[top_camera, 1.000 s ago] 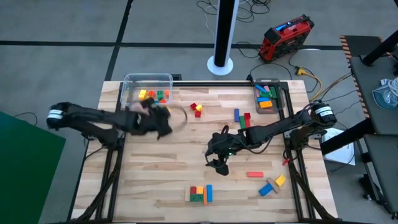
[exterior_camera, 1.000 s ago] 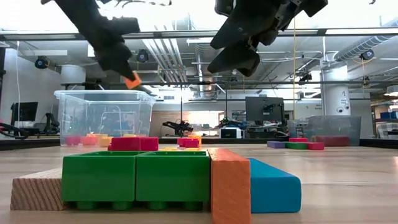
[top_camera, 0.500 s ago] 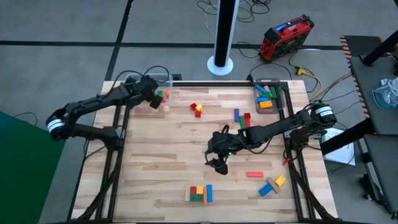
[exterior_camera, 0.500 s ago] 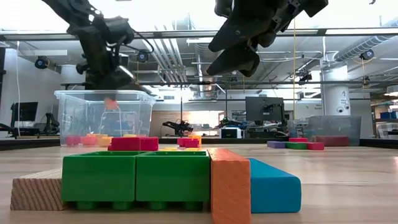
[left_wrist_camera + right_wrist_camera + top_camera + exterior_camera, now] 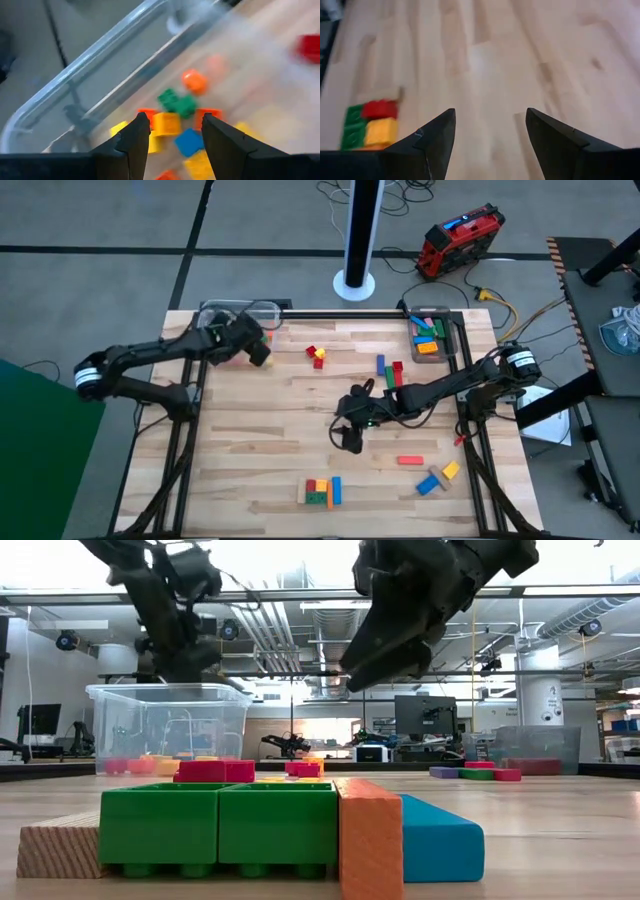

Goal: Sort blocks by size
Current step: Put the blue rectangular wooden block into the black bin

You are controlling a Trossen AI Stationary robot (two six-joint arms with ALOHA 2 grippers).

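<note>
Left end effector (image 5: 172, 132) hangs empty, fingers apart, over small blocks (image 5: 176, 100) in the clear tub (image 5: 236, 310); right end effector (image 5: 487, 127) gapes wide above bare worktop (image 5: 280, 440).

Overhead, table-level and two close wrist views, all sharing the table (image 5: 300, 420).

Grey floor (image 5: 120, 220) surrounds the light wooden table (image 5: 250, 450). A black and white pole (image 5: 360, 235) stands at upper centre, a red case (image 5: 460, 240) upper right. Ceiling pipes (image 5: 290, 630) and monitors (image 5: 420, 715) fill the room behind.
</note>
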